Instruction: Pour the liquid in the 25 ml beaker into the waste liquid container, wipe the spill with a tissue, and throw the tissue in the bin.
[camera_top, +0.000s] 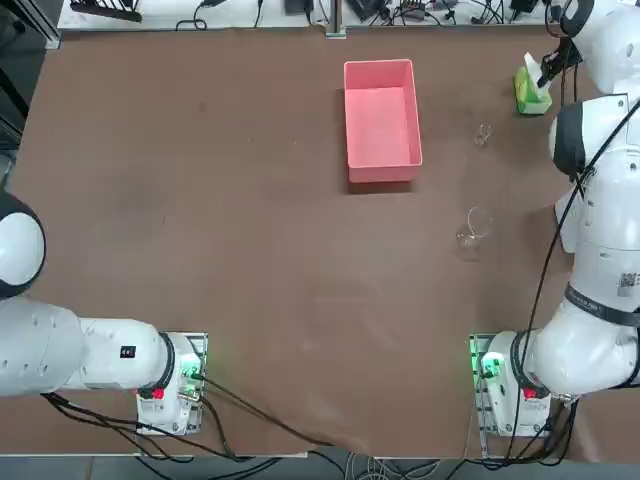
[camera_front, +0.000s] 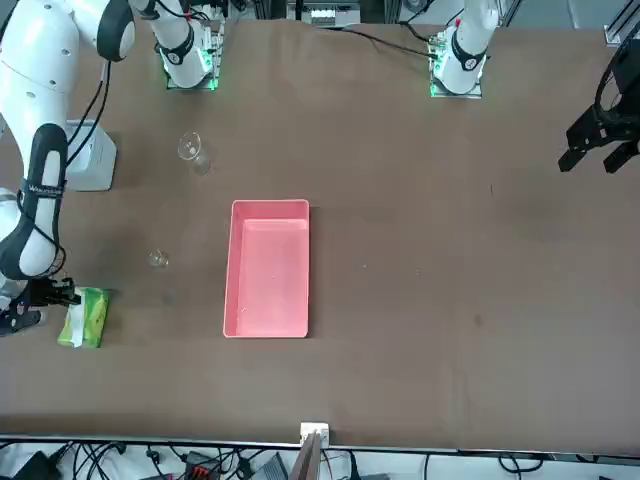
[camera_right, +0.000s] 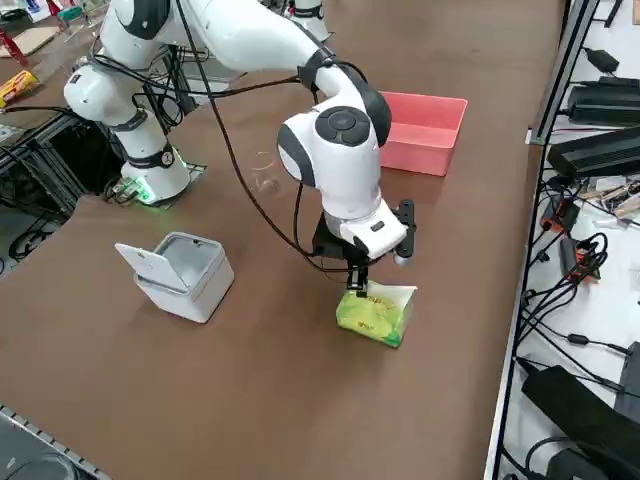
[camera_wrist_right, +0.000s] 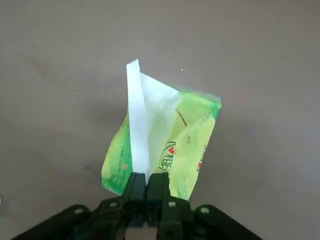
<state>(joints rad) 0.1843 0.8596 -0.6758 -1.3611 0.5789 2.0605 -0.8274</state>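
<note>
Tissue-fetch step: right gripper (camera_wrist_right: 146, 187) sits over the green plastic tissue pack (camera_wrist_right: 187, 145), jaws clamped on the white paper tissue (camera_wrist_right: 137, 120). Next: straight lift, freeing the sheet.

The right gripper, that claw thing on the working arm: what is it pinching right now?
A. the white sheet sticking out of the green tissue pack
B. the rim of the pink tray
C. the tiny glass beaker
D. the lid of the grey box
A: in the wrist view the right gripper has its fingers closed on the white tissue rising from the green tissue pack.
</note>
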